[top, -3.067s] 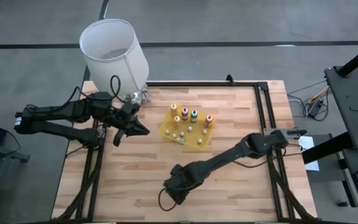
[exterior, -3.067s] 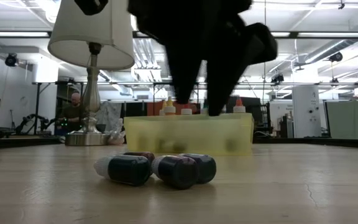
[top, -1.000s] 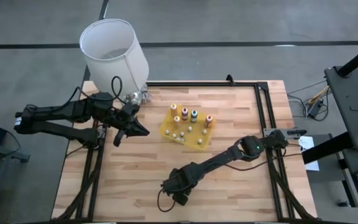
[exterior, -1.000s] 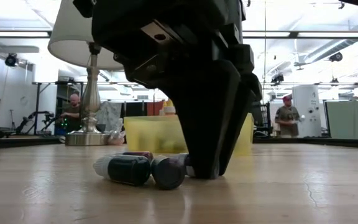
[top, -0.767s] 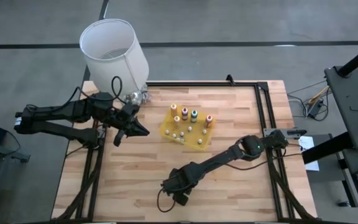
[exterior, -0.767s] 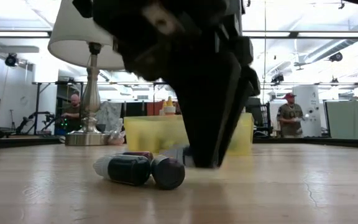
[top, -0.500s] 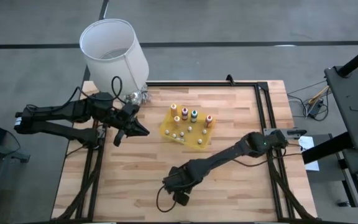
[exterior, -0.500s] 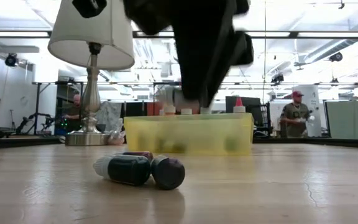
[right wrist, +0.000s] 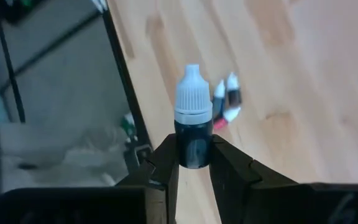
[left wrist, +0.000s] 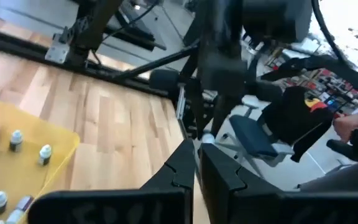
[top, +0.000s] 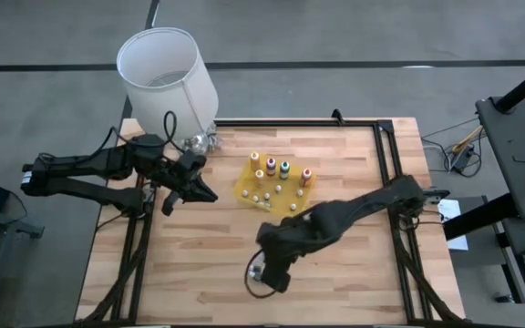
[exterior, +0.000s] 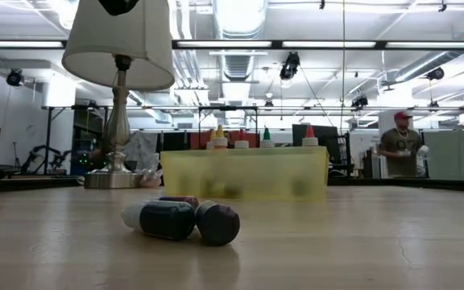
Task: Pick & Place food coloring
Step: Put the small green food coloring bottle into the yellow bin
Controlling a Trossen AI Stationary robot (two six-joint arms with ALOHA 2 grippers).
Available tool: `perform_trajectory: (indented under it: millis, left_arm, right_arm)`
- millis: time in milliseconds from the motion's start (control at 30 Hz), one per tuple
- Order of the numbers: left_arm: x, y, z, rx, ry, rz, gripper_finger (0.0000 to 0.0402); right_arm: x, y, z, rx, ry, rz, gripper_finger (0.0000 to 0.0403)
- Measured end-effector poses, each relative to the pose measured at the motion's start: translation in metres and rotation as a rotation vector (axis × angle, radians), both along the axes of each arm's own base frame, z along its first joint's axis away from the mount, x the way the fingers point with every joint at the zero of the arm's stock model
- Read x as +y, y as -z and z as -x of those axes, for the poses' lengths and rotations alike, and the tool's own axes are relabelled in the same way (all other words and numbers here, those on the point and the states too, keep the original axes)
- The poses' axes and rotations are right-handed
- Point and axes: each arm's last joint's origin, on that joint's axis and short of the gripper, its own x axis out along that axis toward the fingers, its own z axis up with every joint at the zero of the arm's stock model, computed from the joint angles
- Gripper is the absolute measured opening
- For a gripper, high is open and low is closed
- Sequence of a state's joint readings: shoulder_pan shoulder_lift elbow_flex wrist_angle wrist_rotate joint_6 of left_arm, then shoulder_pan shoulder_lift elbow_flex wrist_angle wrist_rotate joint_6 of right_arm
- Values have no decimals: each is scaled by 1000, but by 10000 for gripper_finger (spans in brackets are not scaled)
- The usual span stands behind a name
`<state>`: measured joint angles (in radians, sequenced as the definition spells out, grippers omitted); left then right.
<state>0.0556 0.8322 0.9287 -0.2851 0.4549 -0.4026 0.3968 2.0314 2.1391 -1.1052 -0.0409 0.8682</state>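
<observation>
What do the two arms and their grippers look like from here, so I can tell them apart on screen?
Both arms are dark, near black, jointed links with a black cable looped alongside. The left gripper tapers to two pointed dark fingers with angular, faceted tips. The right gripper has matching flat, wedge-shaped black fingers. No markings show on either.

Right gripper [right wrist: 194,163] pinches a dark vial [right wrist: 192,138] upright between its two dark fingers [right wrist: 164,163] — pale ribbed cap [right wrist: 192,93] pointing away from the wrist. Beyond it, wooden tabletop [right wrist: 278,74] with more small vials [right wrist: 228,98] lying together, well apart from the held one — count unclear. Black table frame rail [right wrist: 122,68] runs along the wood's edge.
</observation>
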Motion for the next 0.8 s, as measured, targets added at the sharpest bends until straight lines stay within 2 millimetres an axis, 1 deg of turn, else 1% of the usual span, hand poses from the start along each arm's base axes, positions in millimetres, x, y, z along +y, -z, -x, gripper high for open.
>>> perform_trajectory:
  millis: [167,233,300,433,600,700,800]
  left_arm:
    - [0,-10,0,-73,0,0,2]
    - [0,-15,1,-103,2,-6,11]
    - [0,-19,0,-118,3,-13,29]
    - [0,-24,-7,-118,7,-18,83]
    - [-4,-23,-26,-79,31,-19,147]
    - [-7,-24,-38,-43,52,-27,167]
    - [-10,-26,-50,-3,75,-57,173]
  right_arm:
    - [-13,-33,17,-108,71,34,65]
    - [-17,-43,23,-148,93,46,65]
    - [-20,-52,28,-184,113,52,65]
    - [-27,-58,30,-205,139,63,65]
    - [-34,-58,27,-207,146,71,65]
    - [-38,-58,26,-206,151,75,65]
    - [-42,-57,24,-203,148,77,65]
